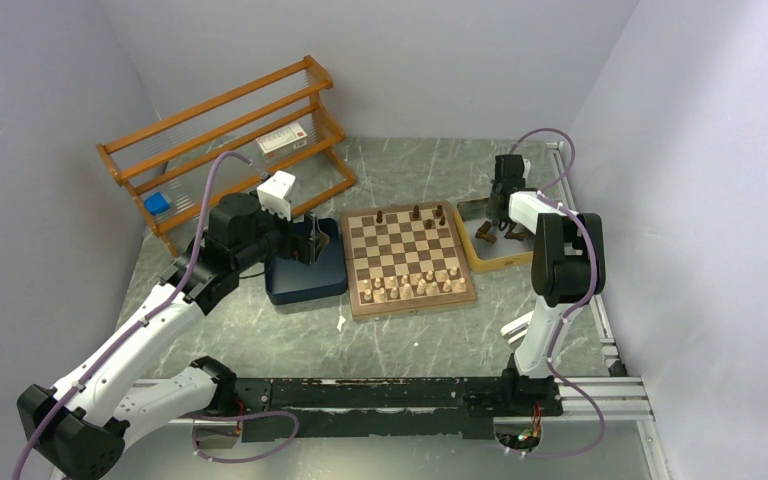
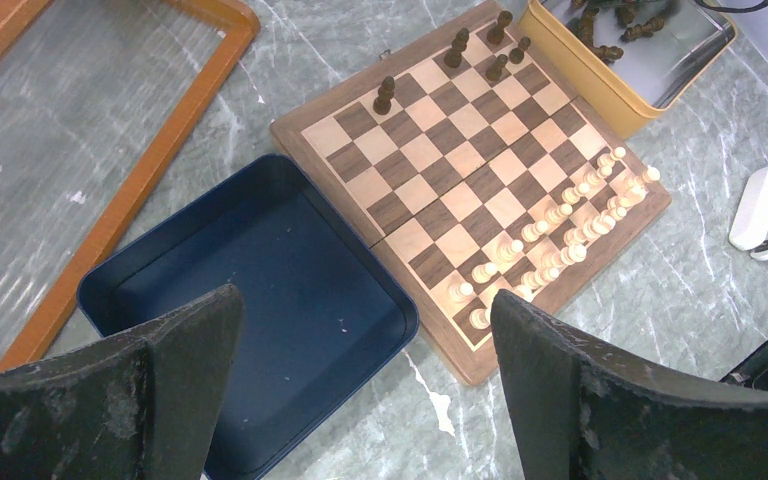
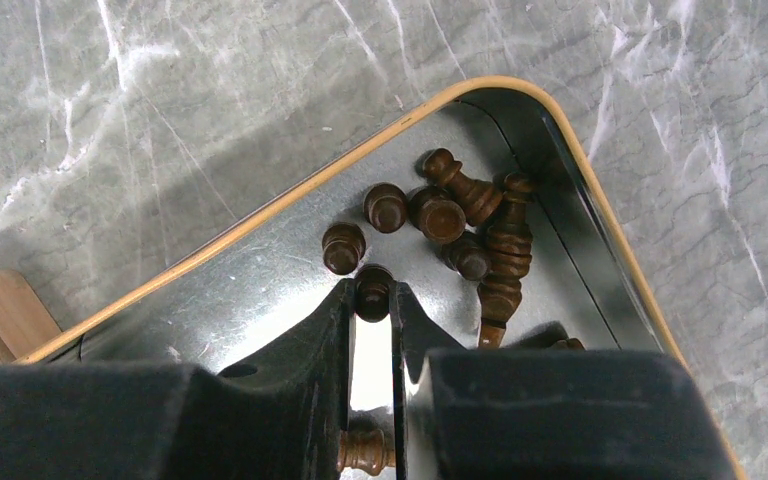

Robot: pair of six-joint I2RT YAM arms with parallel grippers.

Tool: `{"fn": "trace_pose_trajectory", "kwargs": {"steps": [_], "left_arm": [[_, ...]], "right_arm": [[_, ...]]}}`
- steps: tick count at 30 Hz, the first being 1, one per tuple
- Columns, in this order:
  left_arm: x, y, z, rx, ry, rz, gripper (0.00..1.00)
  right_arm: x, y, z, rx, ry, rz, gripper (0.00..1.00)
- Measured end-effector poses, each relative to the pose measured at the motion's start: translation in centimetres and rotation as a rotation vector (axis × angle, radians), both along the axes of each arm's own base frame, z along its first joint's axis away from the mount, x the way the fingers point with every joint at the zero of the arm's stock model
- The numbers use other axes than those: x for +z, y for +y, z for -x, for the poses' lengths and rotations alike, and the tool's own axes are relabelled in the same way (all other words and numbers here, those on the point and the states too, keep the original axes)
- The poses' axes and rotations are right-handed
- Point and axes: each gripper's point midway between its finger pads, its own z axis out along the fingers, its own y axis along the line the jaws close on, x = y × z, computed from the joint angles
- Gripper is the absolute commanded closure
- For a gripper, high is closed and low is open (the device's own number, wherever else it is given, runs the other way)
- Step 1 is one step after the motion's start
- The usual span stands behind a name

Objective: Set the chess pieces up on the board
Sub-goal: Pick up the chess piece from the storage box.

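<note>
**Right arm gripping a piece in the yellow tray; left arm waiting wide open**

The square wooden chessboard of light and dark brown checks (image 1: pixel 405 252) lay mid-table on the grey marbled table top (image 1: pixel 410 350). Five dark brown turned wooden chess pieces (image 2: pixel 457 47) stood upright on its far two rows. The pale cream wooden chessmen (image 2: pixel 560 215) filled the two near rows.

The yellow-rimmed metal tray (image 3: pixel 240 290) sat just right of the board. More dark pieces lay in a loose cluster (image 3: pixel 460 215) on its floor, some on their sides and touching one another.

The right gripper (image 3: pixel 372 296) was down inside this tray. Its jaws were drawn close together, clamped on one round-headed dark piece (image 3: pixel 373 288), with a fingertip touching each side of it. This piece sat just left of the cluster.

The left gripper (image 2: pixel 365 300) hovered over the dark blue square tray (image 2: pixel 260 260), which touched the board's left edge. Its jaws stood wide apart and held nothing.

An orange-brown wooden rack (image 1: pixel 230 140) stood at the far left.
</note>
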Motion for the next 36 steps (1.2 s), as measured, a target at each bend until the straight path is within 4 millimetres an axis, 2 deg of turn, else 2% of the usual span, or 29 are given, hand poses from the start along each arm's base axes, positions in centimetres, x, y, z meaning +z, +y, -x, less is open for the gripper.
{"fn": "trace_pose_trajectory", "kwargs": {"steps": [17, 26, 36], "left_arm": [[0.0, 0.0, 0.0, 0.0, 0.0, 0.0, 0.02], [0.0, 0.0, 0.0, 0.0, 0.0, 0.0, 0.02], [-0.1, 0.0, 0.0, 0.0, 0.001, -0.001, 0.02]], "right_arm": [[0.4, 0.4, 0.6, 0.007, 0.018, 0.002, 0.86], [3.8, 2.5, -0.1, 0.045, -0.053, -0.009, 0.87], [8.2, 6.9, -0.3, 0.143, -0.127, -0.05, 0.86]]}}
